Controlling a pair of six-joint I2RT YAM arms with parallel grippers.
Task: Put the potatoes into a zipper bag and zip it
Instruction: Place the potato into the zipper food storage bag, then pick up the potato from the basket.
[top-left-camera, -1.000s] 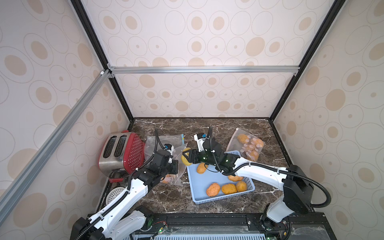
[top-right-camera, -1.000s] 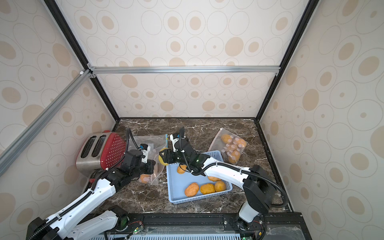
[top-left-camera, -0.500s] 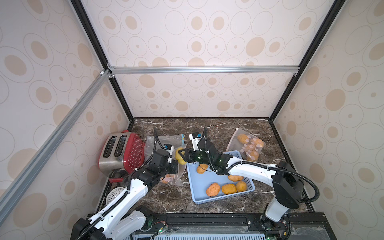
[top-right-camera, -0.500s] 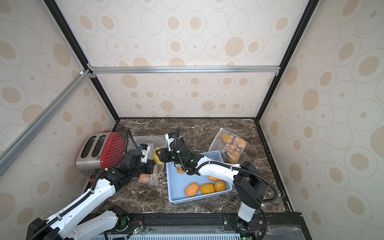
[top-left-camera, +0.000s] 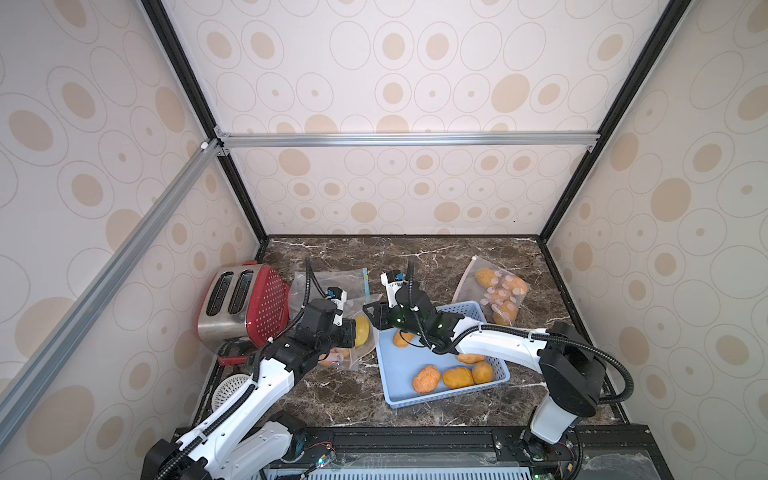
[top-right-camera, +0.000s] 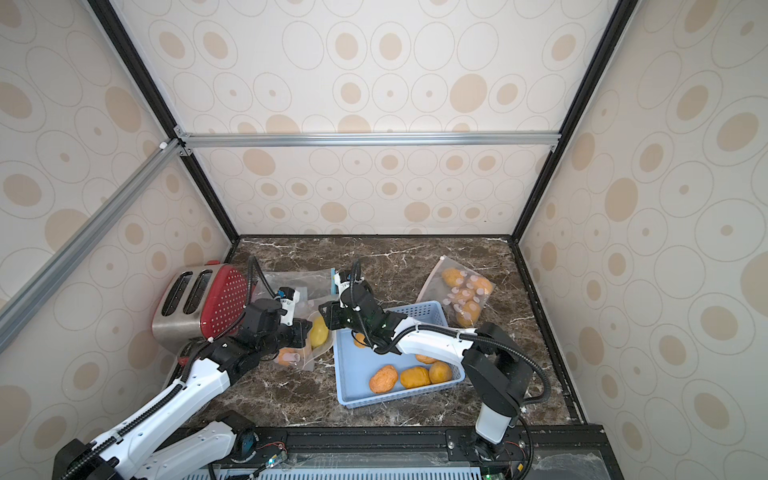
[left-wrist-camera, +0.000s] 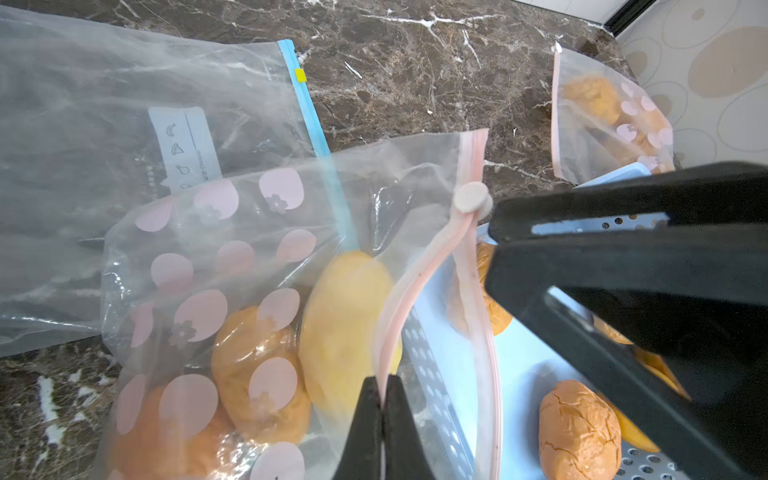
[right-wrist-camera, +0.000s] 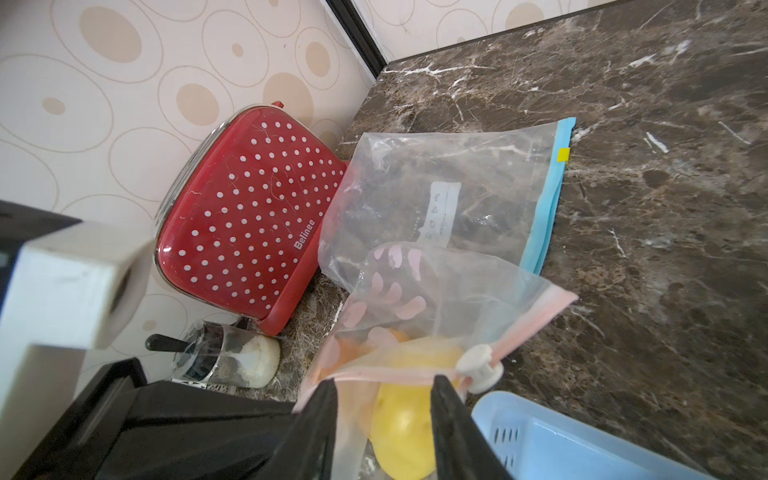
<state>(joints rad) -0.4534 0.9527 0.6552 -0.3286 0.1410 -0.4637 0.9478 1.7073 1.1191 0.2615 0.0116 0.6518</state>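
Observation:
My left gripper (left-wrist-camera: 381, 390) is shut on the pink zip edge of the zipper bag (left-wrist-camera: 199, 266), a clear one with pink dots, holding its mouth up beside the blue basket (top-left-camera: 446, 397). Inside the bag lie a smooth yellow potato (left-wrist-camera: 345, 316) and wrinkly orange potatoes (left-wrist-camera: 257, 374). My right gripper (right-wrist-camera: 385, 382) stands open at the bag's mouth, close to the white slider (right-wrist-camera: 480, 368), with nothing gripped. In both top views several orange potatoes (top-left-camera: 426, 379) (top-right-camera: 384, 378) remain in the basket.
A second dotted bag (top-left-camera: 496, 293) full of potatoes lies at the back right. An empty blue-zip bag (top-left-camera: 328, 282) lies under the held bag, next to a red toaster (top-left-camera: 245, 303). A glass jar (right-wrist-camera: 226, 357) stands by the toaster's front.
My right gripper has moved left from over the basket to the bag's mouth, and its jaws have narrowed. The left gripper has kept its hold on the bag's edge.

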